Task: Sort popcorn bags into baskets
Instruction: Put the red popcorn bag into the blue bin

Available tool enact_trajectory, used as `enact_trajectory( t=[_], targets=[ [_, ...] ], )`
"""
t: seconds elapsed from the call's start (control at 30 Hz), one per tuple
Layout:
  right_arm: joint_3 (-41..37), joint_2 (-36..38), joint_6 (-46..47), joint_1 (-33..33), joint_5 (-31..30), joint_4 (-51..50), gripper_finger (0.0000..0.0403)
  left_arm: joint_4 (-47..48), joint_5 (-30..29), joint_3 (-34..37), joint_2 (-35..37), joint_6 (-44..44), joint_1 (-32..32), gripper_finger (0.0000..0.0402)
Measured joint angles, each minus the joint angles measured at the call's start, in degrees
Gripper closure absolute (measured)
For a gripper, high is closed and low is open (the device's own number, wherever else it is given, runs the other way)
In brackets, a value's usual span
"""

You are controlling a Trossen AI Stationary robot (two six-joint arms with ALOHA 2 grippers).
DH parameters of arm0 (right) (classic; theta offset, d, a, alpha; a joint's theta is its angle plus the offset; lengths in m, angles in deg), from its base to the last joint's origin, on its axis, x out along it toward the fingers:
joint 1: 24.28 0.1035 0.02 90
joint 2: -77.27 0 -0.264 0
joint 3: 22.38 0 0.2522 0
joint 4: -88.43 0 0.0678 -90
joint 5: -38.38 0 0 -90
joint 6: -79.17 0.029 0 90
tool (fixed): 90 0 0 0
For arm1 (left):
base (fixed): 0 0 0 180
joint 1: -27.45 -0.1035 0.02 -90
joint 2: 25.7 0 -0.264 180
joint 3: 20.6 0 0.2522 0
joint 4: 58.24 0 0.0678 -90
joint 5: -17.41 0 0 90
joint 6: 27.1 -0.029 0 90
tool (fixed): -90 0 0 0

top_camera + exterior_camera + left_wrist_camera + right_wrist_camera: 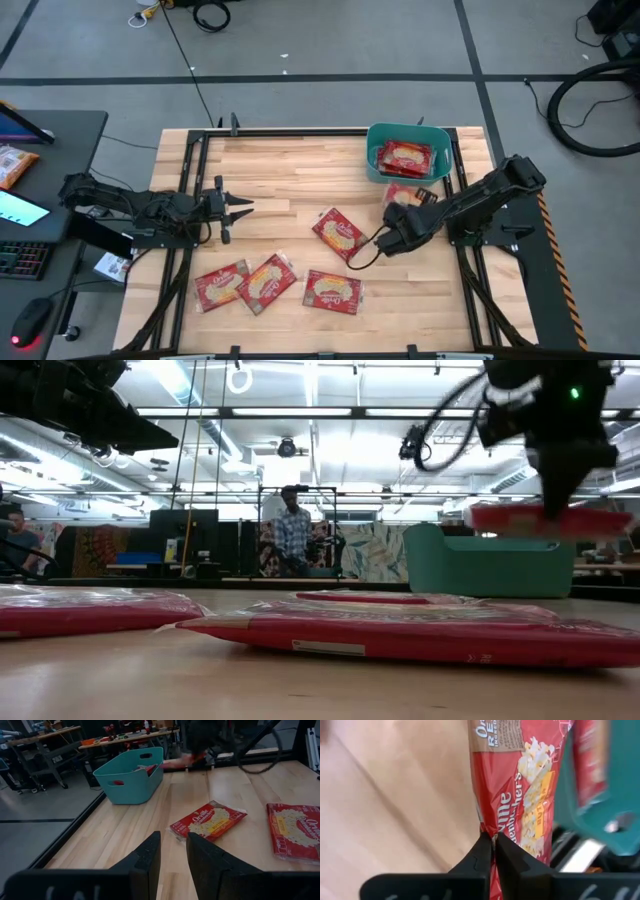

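Observation:
The teal basket [372, 160] stands at the table's far right with red popcorn bags [405, 156] in it. My right gripper [398, 210] is just on its near side, shut on another popcorn bag [403, 194], which hangs in the air beside the basket [500, 565] in the low view. Several more bags lie flat on the table: one in the middle [340, 232] and three along the near edge [331, 291] [267, 282] [220, 287]. My left gripper [234, 214] hovers open over the table's left half, touching nothing. My right gripper pinches the popcorn bag by one edge [485, 822] between its two fingertips [479, 851]. The rest of the bag stretches away beyond the fingers. In the low view the bag [545, 518] is lifted clear of the table and lies roughly level, about as high as the basket's rim.
Black frame rails [190, 190] run along the table's left and right sides. A cable loop [365, 255] hangs under the right arm near the middle bag. A desk with an orange packet [15, 165] stands left of the table. A person [292, 530] stands far behind the table.

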Motion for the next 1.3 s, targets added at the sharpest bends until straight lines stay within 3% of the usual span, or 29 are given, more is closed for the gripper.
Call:
enact_trajectory(
  t=[0.23,0.57,0.8,1.03,1.17,1.3],
  targets=[
    [8.60,0.11,-0.44,-0.59,-10.03,-7.37,0.0386,0.00,0.00,0.00,0.00,-0.02,0.00,0.0304],
    [7.93,0.09,-18.99,-11.24,-13.96,-4.38,0.0386,-0.02,0.00,0.00,-0.01,0.04,0.00,0.0304],
    [6.71,0.09,-34.90,-23.35,-14.11,-1.65,0.0385,-0.02,0.00,0.00,-0.02,0.02,0.00,0.0304],
    [3.60,0.09,-52.50,-35.19,-13.43,11.11,0.0385,0.14,0.00,0.00,-0.02,0.00,0.02,0.0304],
    [1.32,0.09,-58.38,-41.77,-12.88,17.46,0.0378,0.39,0.00,0.00,-0.02,-0.42,0.00,0.0304],
    [0.45,0.09,-60.82,-45.77,-9.55,17.97,0.0344,0.55,0.00,0.00,-0.01,-0.61,0.00,0.0304]
  ],
)
